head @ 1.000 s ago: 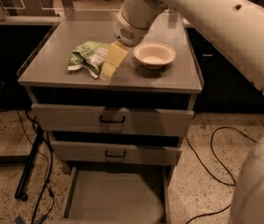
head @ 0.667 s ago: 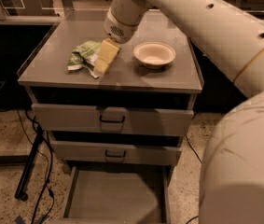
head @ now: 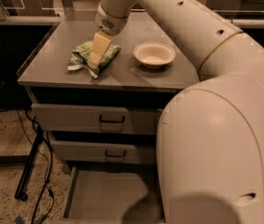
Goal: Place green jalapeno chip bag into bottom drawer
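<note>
We are working on the grasp: our gripper is hanging over the green jalapeno chip bag lying on the surface. We cannot tell its grip. Next comes lifting and carrying to the open bottom drawer.

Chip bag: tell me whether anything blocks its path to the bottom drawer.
Nothing visible does. The gripper is right over the chip bag on the cabinet top; the bottom drawer stands open below, the upper drawers shut. The robot's arm hides part of it.

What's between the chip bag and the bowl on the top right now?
Nothing: the camera view shows only bare grey top between the chip bag and the bowl. The gripper is over the bag, not in that gap.
</note>
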You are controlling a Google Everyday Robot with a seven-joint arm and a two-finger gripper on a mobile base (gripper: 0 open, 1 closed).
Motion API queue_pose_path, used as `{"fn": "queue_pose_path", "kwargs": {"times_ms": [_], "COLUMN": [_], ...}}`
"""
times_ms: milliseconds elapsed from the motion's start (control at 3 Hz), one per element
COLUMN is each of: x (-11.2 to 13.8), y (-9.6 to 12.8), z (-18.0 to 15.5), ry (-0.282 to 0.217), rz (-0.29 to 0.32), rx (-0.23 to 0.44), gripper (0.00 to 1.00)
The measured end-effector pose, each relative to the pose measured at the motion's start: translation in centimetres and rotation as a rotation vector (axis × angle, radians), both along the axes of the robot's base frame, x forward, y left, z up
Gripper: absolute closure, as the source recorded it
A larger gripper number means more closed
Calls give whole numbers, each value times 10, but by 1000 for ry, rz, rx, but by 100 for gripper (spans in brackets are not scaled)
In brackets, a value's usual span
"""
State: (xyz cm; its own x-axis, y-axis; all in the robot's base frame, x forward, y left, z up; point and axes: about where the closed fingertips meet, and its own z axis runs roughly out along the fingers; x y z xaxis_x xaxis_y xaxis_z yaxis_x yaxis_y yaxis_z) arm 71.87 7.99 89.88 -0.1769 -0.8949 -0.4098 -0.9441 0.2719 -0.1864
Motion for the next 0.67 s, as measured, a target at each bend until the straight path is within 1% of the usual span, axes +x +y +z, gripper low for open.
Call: {"fn": "queue_pose_path", "kwargs": {"times_ms": [333,667], "x": [1,5], "y": [3,17], "z": [-3,-21], "ry": [35,111], "rz": [-4,-6], "rx": [28,63], "gripper": [0,0]}}
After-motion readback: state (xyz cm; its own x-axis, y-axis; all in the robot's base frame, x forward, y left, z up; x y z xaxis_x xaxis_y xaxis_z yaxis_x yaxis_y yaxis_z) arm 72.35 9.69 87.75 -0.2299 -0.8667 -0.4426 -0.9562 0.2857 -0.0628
